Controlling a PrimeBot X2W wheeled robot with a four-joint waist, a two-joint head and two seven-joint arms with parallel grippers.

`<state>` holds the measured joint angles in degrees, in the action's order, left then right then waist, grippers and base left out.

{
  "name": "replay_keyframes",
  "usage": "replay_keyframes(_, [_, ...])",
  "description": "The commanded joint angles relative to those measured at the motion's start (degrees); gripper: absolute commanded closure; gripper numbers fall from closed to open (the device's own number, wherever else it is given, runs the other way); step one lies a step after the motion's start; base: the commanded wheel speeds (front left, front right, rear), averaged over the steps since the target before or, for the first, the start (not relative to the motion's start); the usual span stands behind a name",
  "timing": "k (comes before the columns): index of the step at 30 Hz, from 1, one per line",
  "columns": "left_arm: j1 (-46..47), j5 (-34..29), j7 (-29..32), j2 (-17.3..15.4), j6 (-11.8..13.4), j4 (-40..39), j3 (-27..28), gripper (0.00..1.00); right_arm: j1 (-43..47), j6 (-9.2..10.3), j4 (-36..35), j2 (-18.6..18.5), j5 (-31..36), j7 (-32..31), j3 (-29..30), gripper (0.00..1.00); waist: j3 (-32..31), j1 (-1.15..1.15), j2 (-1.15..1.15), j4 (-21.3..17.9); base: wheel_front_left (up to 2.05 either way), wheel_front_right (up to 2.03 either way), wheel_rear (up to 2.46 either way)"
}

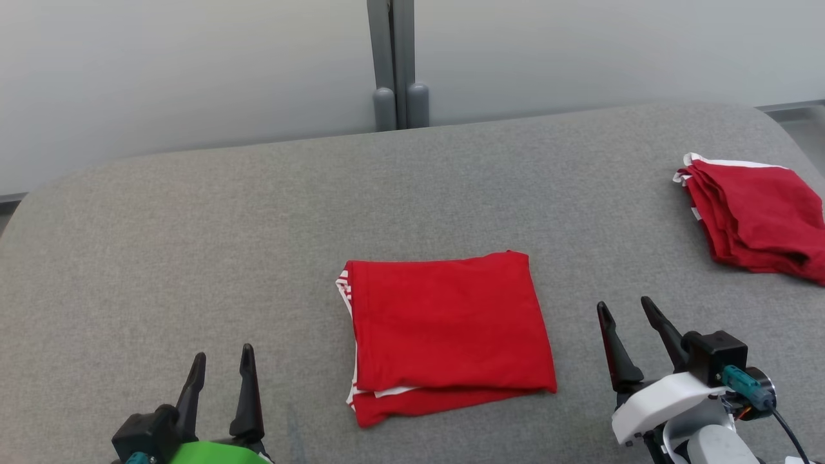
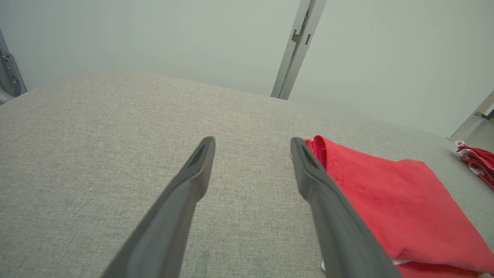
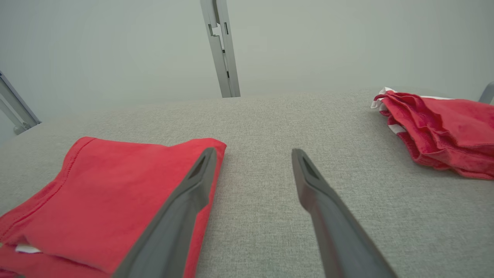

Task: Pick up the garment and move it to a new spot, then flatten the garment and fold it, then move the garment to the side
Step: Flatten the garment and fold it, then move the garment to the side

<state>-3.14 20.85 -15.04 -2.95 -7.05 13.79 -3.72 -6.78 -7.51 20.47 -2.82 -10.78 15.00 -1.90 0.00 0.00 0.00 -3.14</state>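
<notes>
A red garment [image 1: 448, 332] with white trim lies folded into a neat square at the middle of the grey padded table [image 1: 193, 245]. It also shows at the right of the left wrist view, garment [image 2: 401, 204], and at the lower left of the right wrist view, garment [image 3: 104, 200]. My left gripper [image 1: 222, 364] stands open at the lower left, apart from the cloth, with nothing between its fingers [image 2: 193, 181]. To the right of the cloth my right gripper [image 1: 625, 309] is open and empty too, fingers [image 3: 316, 189] pointing away from me.
A second red garment [image 1: 754, 216] with white trim lies folded at the table's far right edge, also seen as the second garment [image 3: 444, 131]. A grey post [image 1: 394, 64] rises behind the table against a pale wall.
</notes>
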Motion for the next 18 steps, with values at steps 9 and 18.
replay_keyframes(9, [-0.6, -0.2, -0.2, 0.0, -0.3, 0.5, -0.4, 0.00, -1.4, 0.05, 1.2, -0.2, 0.9, 0.2, -0.3, 0.00, -0.1, 0.00, 0.00, 0.6, 0.00, 0.00, 0.00])
replay_keyframes(18, [1.1, -0.5, -0.2, 0.0, -0.5, 1.1, -1.0, 0.00, -9.1, 0.05, 6.5, -0.2, 5.1, -9.5, -1.7, 0.00, 1.5, 0.00, 0.00, 1.8, 0.00, 0.00, 0.00])
